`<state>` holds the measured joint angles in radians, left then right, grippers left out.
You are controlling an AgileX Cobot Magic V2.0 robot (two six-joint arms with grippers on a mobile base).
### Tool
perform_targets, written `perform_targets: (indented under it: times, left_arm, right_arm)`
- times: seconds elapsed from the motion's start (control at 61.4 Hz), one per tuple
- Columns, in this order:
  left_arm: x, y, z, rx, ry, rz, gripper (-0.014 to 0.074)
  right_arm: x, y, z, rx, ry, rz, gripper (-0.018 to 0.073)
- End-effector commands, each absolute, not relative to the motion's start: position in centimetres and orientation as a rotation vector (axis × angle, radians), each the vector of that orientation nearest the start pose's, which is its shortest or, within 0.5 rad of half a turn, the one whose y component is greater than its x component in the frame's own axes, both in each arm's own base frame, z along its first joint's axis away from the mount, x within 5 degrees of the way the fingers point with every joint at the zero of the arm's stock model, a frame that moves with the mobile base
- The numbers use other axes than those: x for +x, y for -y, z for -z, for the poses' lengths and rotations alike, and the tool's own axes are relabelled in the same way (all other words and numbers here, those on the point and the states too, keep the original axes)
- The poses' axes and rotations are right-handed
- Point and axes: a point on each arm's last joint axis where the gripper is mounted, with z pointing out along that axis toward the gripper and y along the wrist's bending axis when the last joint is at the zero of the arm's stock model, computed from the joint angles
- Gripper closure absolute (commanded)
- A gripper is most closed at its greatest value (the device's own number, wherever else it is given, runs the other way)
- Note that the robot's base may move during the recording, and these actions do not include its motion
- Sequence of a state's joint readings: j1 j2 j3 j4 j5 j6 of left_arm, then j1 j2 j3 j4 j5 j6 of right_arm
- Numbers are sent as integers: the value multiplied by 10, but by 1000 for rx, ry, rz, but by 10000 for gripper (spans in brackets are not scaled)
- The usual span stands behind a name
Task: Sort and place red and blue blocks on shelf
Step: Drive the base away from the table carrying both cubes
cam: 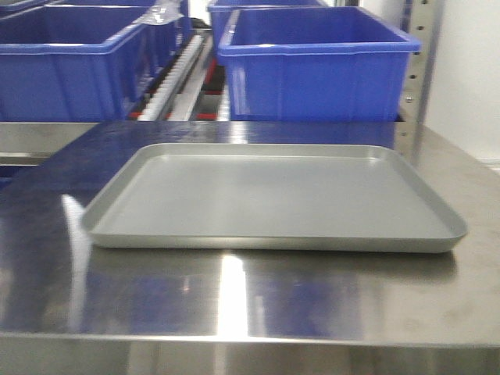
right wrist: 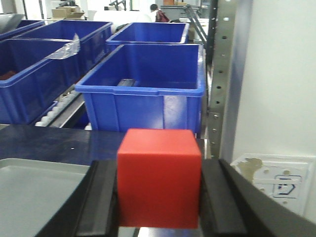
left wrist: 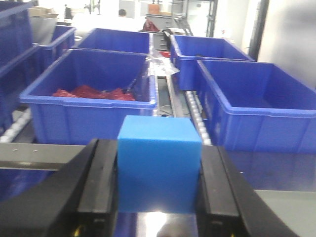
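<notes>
Carry stage, with both cubes in hand. Left wrist view: the left gripper (left wrist: 159,200) presses its two black fingers (left wrist: 101,187) against opposite faces of the blue block (left wrist: 159,163), so the jaws stand apart by the cube's width only. The cube is held over the steel tabletop and faces a blue bin (left wrist: 89,118) containing loose red material (left wrist: 94,93) that cannot be identified. Right wrist view: the right gripper (right wrist: 159,205) clamps the red block (right wrist: 159,173) in the same manner, in front of another blue bin (right wrist: 148,106) and near the shelf's perforated upright (right wrist: 224,74). Front view: the grey tray (cam: 273,244) holds nothing and rests on the tabletop (cam: 234,305). No arm or cube appears here, and roller tracks (cam: 176,78) run between the bins behind. Picking appears complete, and placing is not yet done. The next move calls for carrying each cube forward onto the shelf, clear of the bin rims, and lowering it before the jaws part. Which spot suits which colour cannot be told.
</notes>
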<state>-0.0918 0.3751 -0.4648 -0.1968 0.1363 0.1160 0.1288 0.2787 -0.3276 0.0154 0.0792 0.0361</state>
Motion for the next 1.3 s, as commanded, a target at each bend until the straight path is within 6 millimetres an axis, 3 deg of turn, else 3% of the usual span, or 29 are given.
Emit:
perform_targets:
  times: [0.0, 1.286]
  left_arm:
    - [82, 8, -350, 15, -1412, 149, 475]
    - [82, 8, -350, 15, -1412, 149, 475]
  right_arm:
    - [73, -9, -317, -62, -1397, -131, 503]
    - [73, -9, -317, -62, -1397, -131, 503]
